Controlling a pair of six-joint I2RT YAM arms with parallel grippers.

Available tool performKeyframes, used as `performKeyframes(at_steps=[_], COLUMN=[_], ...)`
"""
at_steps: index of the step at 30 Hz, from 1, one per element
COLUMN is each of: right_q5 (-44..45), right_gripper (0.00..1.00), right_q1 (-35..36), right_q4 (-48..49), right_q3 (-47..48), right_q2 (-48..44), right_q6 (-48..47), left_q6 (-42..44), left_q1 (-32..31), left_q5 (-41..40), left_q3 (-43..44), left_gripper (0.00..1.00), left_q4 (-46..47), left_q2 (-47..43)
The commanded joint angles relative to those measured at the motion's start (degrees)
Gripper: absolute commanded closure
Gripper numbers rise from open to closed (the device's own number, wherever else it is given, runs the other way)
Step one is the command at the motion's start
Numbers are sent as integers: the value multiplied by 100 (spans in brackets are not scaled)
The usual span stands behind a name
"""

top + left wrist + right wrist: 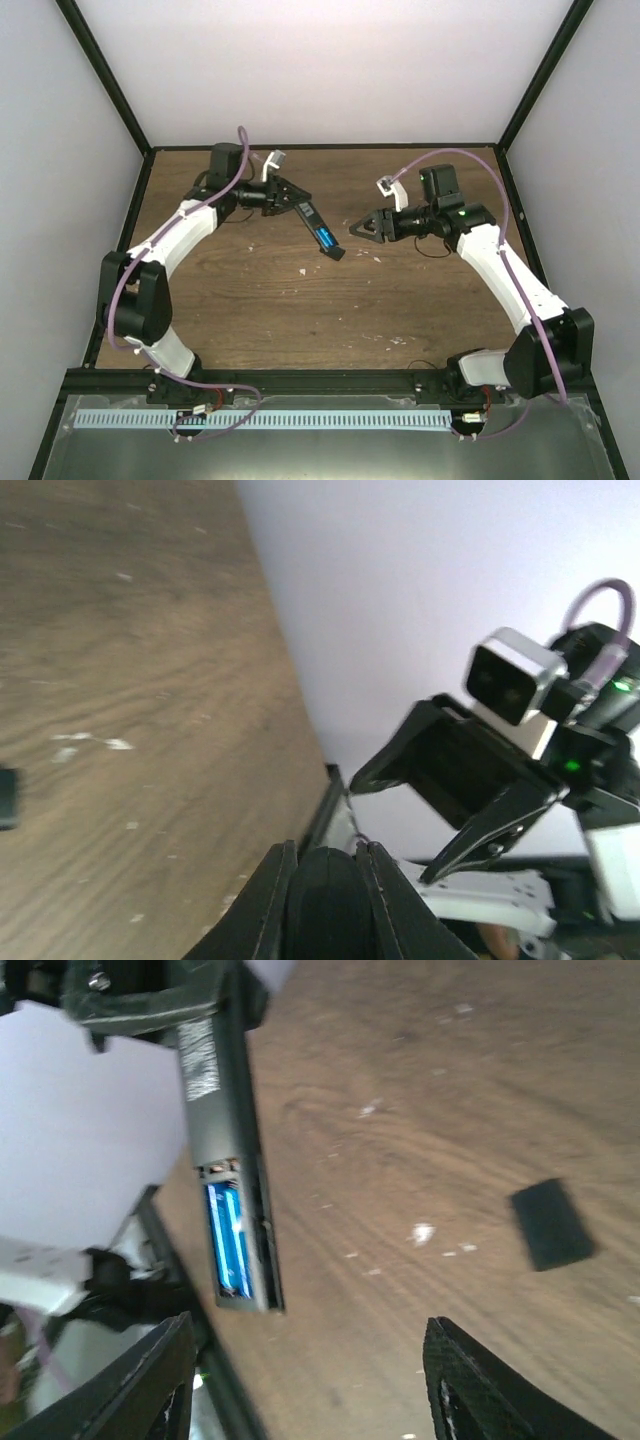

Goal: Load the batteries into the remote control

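Two arms meet over the middle of the wooden surface. The left tool is clamped on the far end of the remote control, which slants from that grip toward the near right. In the right wrist view the remote's underside faces the camera with its compartment uncovered, and the batteries show as a bright blue strip inside it, towards the free end; whether one cell or both lie there cannot be told.

The right tool sits just right of the remote's free end without touching it, pointing left at it. Its fingers stand well apart with nothing between them.

One flat black rectangular piece lies on the wood, apart from the remote. Small white flecks dot the boards near the middle. From the left wrist view, the right arm's wrist camera faces back across the gap.
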Motion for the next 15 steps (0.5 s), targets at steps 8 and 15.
performKeyframes(at_steps=[8,15], right_q5=[2506,3140], right_gripper=[42,39], right_q1=[140,528], right_q4=[199,732], right_q3=[559,585], right_q2=[951,1932], right_q6=[-1278,-2077], left_q6=[65,-149], left_q1=[762,865], left_q5=[-1218,-1771], left_q3=[-1792,-3075], left_gripper=[100,100], left_q4=[1392,3223], left_q2=[-534,-652])
